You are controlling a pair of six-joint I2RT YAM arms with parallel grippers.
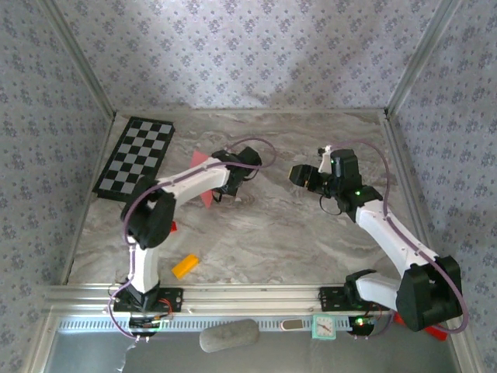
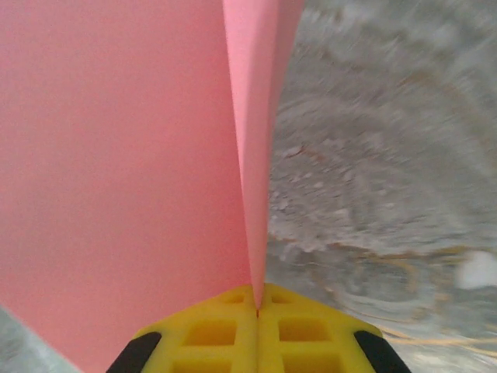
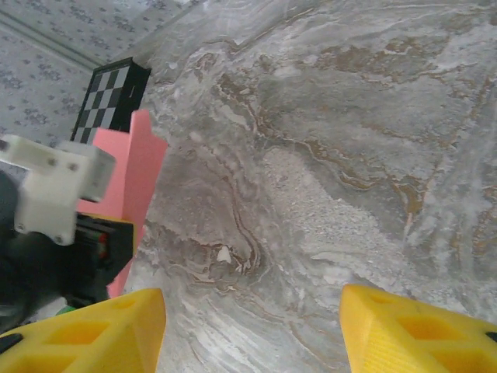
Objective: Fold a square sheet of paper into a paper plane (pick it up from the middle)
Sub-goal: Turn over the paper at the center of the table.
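From above, the left pincer [image 1: 220,193] sits left of centre on the marble tabletop [image 1: 311,241], clamped on a salmon-pink sheet of paper [image 1: 206,196] that stands on edge beside it. The right pincer [image 1: 297,172] hangs well apart to the right, carrying nothing. A checkerboard [image 1: 136,158] lies at the far left and a small orange block [image 1: 185,266] near the left arm's base (neither is part of the job).

At the left wrist, the yellow fingers [image 2: 217,334] are pressed together on the sheet of paper [image 2: 116,155], whose layers converge to a crease right at the pinch. So at least one fold is in.

At the right wrist, the fingers [image 3: 101,334] stand wide apart over bare tabletop [image 3: 326,155]. The sheet of paper [image 3: 136,167] rises at the left, in front of the checkerboard [image 3: 109,97].

In my judgement the task is partway: the paper is creased, but no pointed dart shape is visible, and the nose and wing folds look to be left.
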